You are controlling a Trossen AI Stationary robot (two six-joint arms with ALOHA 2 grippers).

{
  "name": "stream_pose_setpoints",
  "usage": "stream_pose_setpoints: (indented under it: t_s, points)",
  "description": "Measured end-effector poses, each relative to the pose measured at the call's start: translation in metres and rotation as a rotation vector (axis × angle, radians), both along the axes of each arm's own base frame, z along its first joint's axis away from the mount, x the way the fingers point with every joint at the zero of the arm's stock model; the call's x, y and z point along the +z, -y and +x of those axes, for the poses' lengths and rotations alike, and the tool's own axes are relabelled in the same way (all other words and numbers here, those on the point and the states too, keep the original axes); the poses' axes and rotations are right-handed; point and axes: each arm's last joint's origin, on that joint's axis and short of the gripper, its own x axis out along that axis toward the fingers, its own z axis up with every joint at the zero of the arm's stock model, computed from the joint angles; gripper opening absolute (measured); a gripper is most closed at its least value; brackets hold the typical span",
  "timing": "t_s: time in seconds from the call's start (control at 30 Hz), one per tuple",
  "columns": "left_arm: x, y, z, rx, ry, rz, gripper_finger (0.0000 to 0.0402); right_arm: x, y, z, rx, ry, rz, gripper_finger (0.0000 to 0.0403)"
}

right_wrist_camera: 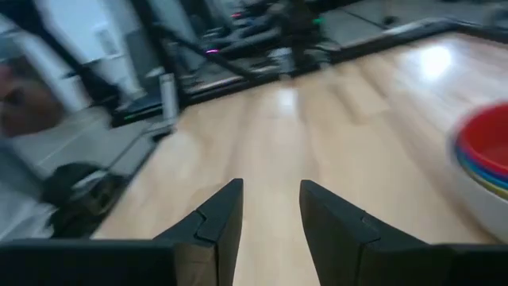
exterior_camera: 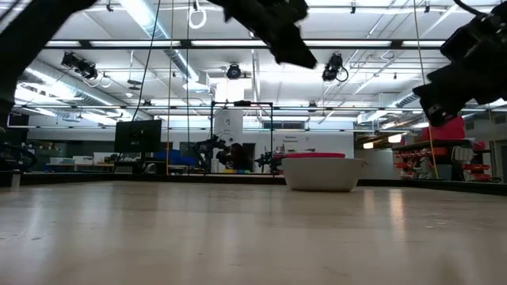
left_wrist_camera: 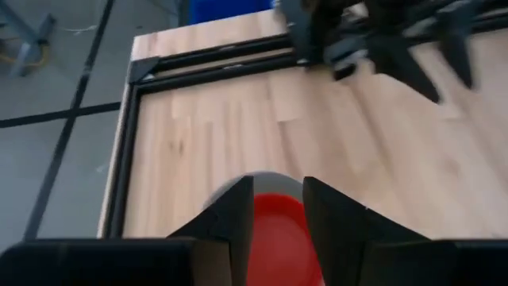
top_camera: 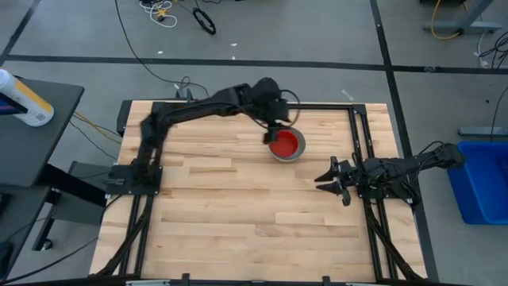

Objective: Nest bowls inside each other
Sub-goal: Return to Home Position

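The bowls stand nested in one stack [top_camera: 286, 145] on the table's far middle. The red bowl [left_wrist_camera: 278, 234] is innermost and the grey one [exterior_camera: 321, 176] outermost. In the right wrist view, yellow and blue rims [right_wrist_camera: 484, 176] show under the red rim. My left gripper [top_camera: 274, 131] hangs open above the stack's far-left rim, well clear of it in the low view [exterior_camera: 289, 39]. My right gripper [top_camera: 325, 179] stands open at the table's right side, right of and nearer than the stack, with nothing between its fingers [right_wrist_camera: 270, 187].
A black frame [top_camera: 361, 135] runs along the table's far and right edges. Bare wood lies left of and nearer than the stack. A blue bin [top_camera: 480, 179] stands off the table to the right, and a dark side table with a bottle [top_camera: 24, 99] to the left.
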Motion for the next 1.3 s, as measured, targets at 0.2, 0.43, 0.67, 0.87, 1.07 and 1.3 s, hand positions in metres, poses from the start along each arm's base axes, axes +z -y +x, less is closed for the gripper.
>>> stream_pose_setpoints:
  t_s: [0.2, 0.43, 0.67, 0.87, 1.07, 1.3]
  points:
    - [0.015, 0.033, -0.077, -0.031, 0.15, -0.015, 0.0116, 0.006, -0.002, 0.0, 0.085, 0.08, -0.051, 0.0137]
    - [-0.031, 0.096, -0.184, 0.021, 0.52, -0.036, 0.0116, 0.007, -0.002, 0.0, 0.094, 0.091, -0.074, 0.0135]
    - [-0.088, 0.147, -0.263, 0.091, 0.523, -0.122, 0.0115, 0.009, -0.003, -0.001, 0.115, 0.109, -0.062, 0.0135]
    - [-0.143, 0.167, -0.3, 0.14, 0.649, -0.204, 0.0115, 0.009, -0.003, -0.001, 0.112, 0.105, -0.047, 0.0134]
    - [-0.164, 0.177, -0.314, 0.022, 0.687, -0.225, 0.0111, 0.009, -0.003, -0.001, 0.109, 0.099, -0.023, 0.0134]
    - [-0.166, 0.184, -0.319, -0.134, 0.646, -0.184, 0.007, 0.009, -0.005, -0.001, 0.165, 0.095, 0.011, 0.0135]
